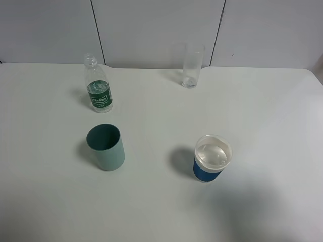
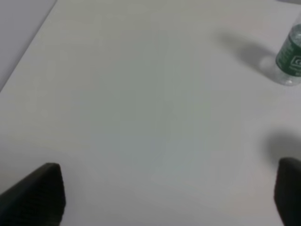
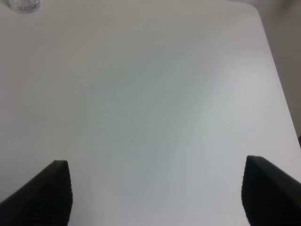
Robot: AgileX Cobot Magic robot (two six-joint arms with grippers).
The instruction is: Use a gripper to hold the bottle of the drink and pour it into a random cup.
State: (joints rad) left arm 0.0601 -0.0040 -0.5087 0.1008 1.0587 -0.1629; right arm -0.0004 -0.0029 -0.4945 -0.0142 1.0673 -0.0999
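Starting the reach for the bottle — nothing gripped yet. Left claw [image 2: 164,200] standing spread wide and empty over bare desk [image 2: 141,94], its two dark fingers showing only at the edges of the left wrist view. Right claw [image 3: 157,195] likewise parted and empty, hovering over blank desk with only the clear drinking glass [image 3: 21,4] far ahead of it. Sitting upright and uncapped well ahead of the left claw and off toward its right finger: the green-labelled bottle [image 2: 290,59], nothing between the two. Aiming to swing toward it, centring the label band between the fingers and closing there rather than on the narrow neck — probably the firmest hold on thin plastic. Keeping it upright while carrying. Waiting well apart from the bottle: the blue paper cup [image 1: 212,159], with the pale teal cup [image 1: 106,146] nearer the bottle and worth skirting.
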